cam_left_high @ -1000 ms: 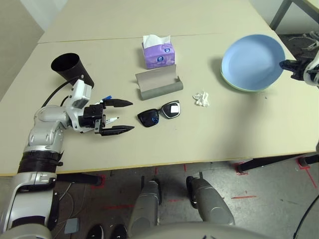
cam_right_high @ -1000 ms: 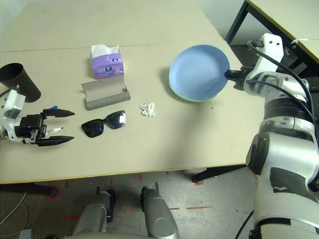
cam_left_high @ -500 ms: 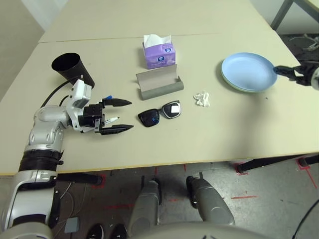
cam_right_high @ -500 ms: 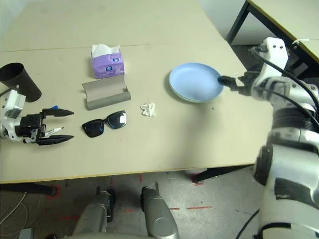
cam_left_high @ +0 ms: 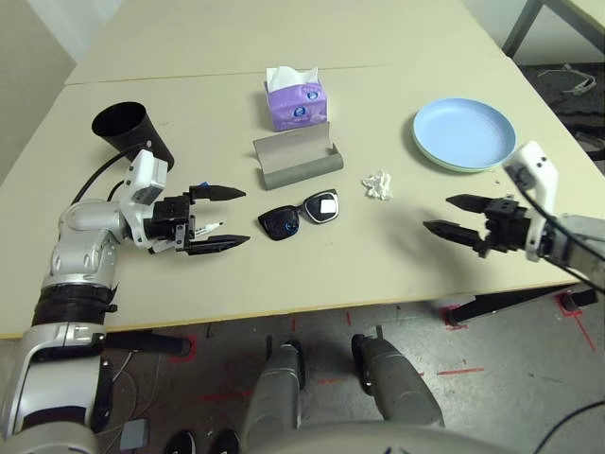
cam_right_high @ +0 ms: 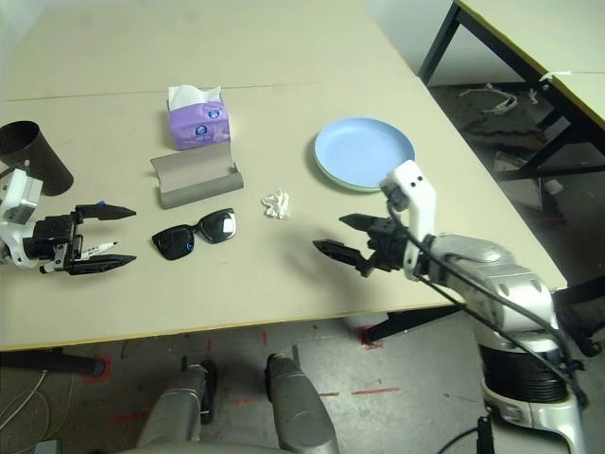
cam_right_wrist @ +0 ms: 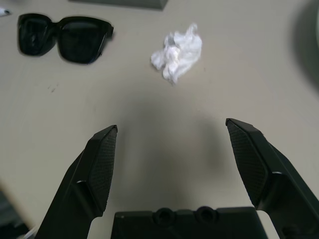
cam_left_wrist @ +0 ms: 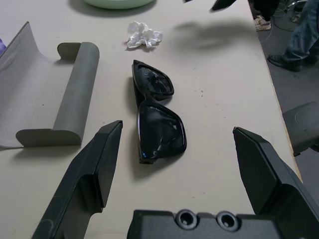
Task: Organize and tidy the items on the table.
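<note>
Sunglasses (cam_left_high: pixel 299 217) lie folded side down on the table (cam_left_high: pixel 340 274), between the left gripper (cam_left_high: pixel 248 218) and the crumpled tissue (cam_left_high: pixel 377 185), just beside the open glasses case (cam_left_high: pixel 301 161). Both pairs of jaws stand spread with nothing between them; the right gripper (cam_left_high: pixel 435 214) hangs over bare table, near the tissue. The stacked plates (cam_left_high: pixel 464 133) sit beyond it.

The step in hand looks to be taking up the sunglasses with the left gripper, or the tissue with the right. For the sunglasses, line the jaws up so they straddle the frame, come down low and close gently; pressing hard on a lens could scratch it or make the frame slip. The tissue is light and soft, so it wants jaws nearly brushing the table before closing. Move one arm at a time here, and keep the left jaws clear of the marker (cam_left_high: pixel 208 228) beneath them.
</note>
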{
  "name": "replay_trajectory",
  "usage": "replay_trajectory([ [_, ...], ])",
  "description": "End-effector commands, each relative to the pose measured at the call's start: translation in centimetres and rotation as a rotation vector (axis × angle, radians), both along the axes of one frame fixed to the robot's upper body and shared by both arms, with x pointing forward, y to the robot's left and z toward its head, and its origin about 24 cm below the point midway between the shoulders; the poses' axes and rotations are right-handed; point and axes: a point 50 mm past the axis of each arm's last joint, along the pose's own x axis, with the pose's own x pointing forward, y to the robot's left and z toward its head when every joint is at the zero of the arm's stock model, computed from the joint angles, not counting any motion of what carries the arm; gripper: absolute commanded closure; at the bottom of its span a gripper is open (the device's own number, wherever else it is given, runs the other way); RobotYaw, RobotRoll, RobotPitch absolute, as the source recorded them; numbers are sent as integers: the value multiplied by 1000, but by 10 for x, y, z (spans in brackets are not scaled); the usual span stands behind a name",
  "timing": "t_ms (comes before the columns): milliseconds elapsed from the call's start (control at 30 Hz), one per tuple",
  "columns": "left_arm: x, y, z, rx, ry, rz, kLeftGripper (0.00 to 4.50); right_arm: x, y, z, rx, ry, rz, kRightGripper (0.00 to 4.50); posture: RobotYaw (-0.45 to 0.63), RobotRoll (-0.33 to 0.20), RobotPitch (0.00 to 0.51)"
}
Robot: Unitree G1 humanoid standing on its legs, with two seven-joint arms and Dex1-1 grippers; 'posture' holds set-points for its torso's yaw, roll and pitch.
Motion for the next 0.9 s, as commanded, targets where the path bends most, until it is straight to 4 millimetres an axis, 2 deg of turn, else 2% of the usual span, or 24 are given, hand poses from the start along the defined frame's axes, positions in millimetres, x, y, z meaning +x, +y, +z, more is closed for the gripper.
replay_trajectory([
  [33, -3, 3, 1, 9, 1, 8, 0, 8, 11, -7, -48, -71, 25, 50, -243, 0, 220],
  [167, -4, 3, 0, 8, -2, 13, 0, 20, 22, -16, -76, -121, 17, 50, -237, 0, 216],
  [300, -4, 2, 0, 5, -4, 16, 0, 38, 30, -16, -102, -182, -40, 50, -236, 0, 215],
  [500, -4, 2, 0, 9, -5, 18, 0, 52, 42, -18, -81, -194, -38, 50, -226, 0, 213],
  [900, -5, 4, 1, 15, -9, 24, 0, 56, 64, -26, -51, -155, 18, 50, -221, 0, 202],
])
